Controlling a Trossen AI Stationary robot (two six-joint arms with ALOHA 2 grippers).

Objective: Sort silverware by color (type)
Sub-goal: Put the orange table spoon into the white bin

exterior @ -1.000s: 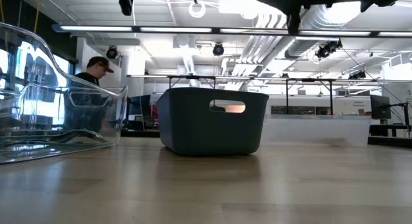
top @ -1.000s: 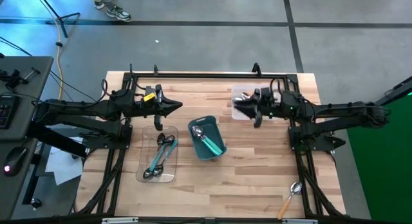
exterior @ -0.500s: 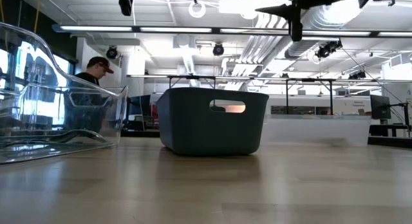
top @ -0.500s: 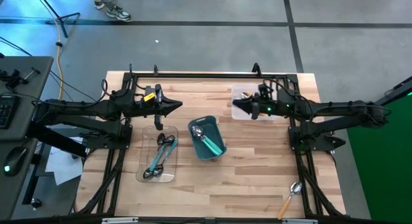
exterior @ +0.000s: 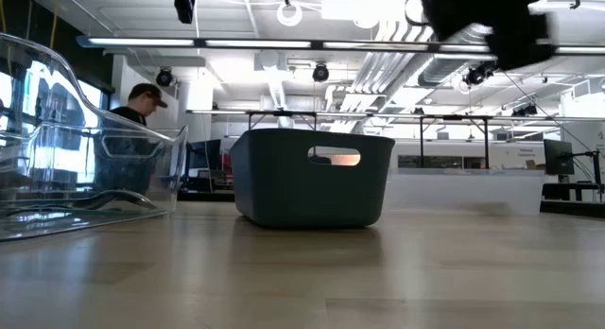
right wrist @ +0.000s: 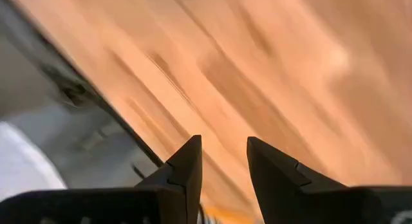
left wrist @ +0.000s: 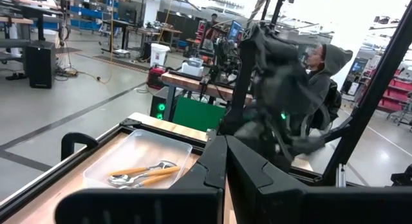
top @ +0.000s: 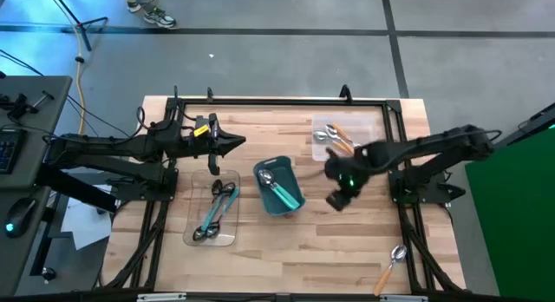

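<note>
While most of the silverware already lies sorted, one orange-handled spoon [top: 389,267] is left loose at the near right corner of the worktop [top: 260,250]. Teal-handled spoons [top: 279,191] sit in the teal bin [top: 287,162] at the middle; a mix of dark and teal spoons [top: 215,213] lies in the clear tray [top: 227,240] to its left, so that tray may yet need sorting. Orange-handled spoons [top: 336,135] rest in the far clear tray [top: 317,153] on the right.

By my judgement the task is near its end, with the stray spoon as the next pick. The right gripper [top: 336,200] hangs above bare wood between the bin and the arm's base, its jaws parted with nothing between them. The left gripper [top: 236,144] waits at the far left beyond its tray, jaws closed and empty.

Pale wooden planks make up the worktop, edged by a black frame. Beyond is a bright workshop, where a person [exterior: 138,107] in a cap sits.
</note>
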